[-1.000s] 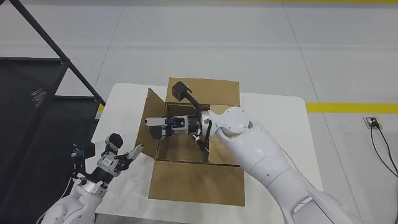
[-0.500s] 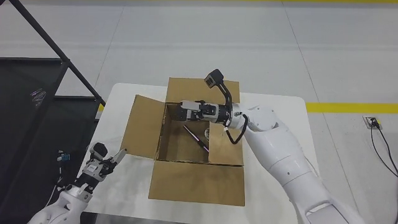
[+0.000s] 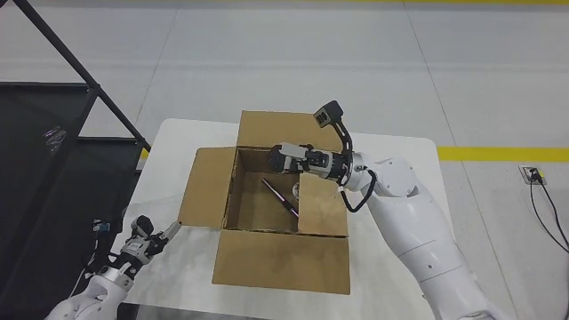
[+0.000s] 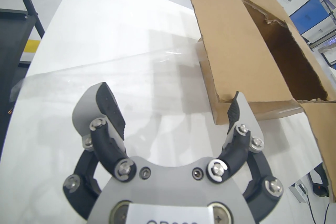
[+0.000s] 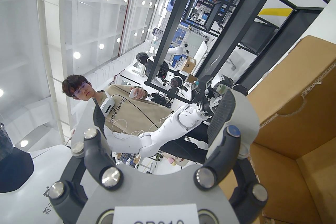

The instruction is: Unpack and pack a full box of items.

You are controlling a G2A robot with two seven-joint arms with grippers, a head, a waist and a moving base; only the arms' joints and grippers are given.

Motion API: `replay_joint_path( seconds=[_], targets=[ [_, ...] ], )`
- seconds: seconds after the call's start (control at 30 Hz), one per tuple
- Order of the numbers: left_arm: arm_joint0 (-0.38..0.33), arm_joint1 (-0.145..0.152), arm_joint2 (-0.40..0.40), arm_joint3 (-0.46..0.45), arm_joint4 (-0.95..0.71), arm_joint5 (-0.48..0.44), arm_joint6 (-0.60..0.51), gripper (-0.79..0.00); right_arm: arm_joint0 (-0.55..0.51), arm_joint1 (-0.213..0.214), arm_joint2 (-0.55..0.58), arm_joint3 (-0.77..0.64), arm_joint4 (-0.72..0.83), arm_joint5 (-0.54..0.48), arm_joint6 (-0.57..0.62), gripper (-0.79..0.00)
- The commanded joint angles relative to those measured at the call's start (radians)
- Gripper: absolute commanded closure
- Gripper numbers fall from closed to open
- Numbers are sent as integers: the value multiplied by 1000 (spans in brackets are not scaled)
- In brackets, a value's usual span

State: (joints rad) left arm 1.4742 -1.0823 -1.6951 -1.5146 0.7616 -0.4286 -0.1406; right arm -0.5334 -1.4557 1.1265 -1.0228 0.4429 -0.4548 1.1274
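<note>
The open cardboard box (image 3: pixel 277 262) sits mid-worktop (image 3: pixel 173 156), a slim dark item (image 3: pixel 280 197), possibly a pen, on its floor. The right claw (image 3: pixel 274 155) hangs wide and empty above it; a careless descent could snag the cardboard wall. The left claw (image 4: pixel 170 101) gapes beside the box.

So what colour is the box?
The box is plain brown, best seen in the top view.

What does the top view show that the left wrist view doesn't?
Top view: a thin dark stick lying inside the cardboard box, and the right gripper over the box's far side. Left wrist view: a clear plastic sheet on the white table. Both: that open box, the table, and the left gripper, jaws open.
</note>
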Motion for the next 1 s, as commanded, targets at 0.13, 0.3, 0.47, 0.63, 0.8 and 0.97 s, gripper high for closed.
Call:
replay_joint_path(
  seconds=[0.13, 0.3, 0.47, 0.63, 0.8, 0.97],
  targets=[
    [4, -1, -2, -61, 9, -18, 54, -785, -15, 10, 16, -17, -34, 2, -41, -785],
    [31, 0, -32, -147, 12, -56, 103, -785, -40, 20, 39, -27, -52, 7, -69, -785],
    [60, 1, -78, -272, 28, -54, 151, -785, -75, 37, 84, -46, -59, -2, -83, -785],
    [93, 1, -83, -428, 51, -75, 155, -785, -124, 60, 149, -96, -70, -17, -88, -785],
    [70, -1, -6, -511, 36, -96, 92, -785, -201, 86, 234, -168, -63, -58, -72, -785],
    [-46, -8, 151, -480, 7, -79, -16, -785, -285, 112, 320, -230, -24, -122, -26, -785]
  ],
)
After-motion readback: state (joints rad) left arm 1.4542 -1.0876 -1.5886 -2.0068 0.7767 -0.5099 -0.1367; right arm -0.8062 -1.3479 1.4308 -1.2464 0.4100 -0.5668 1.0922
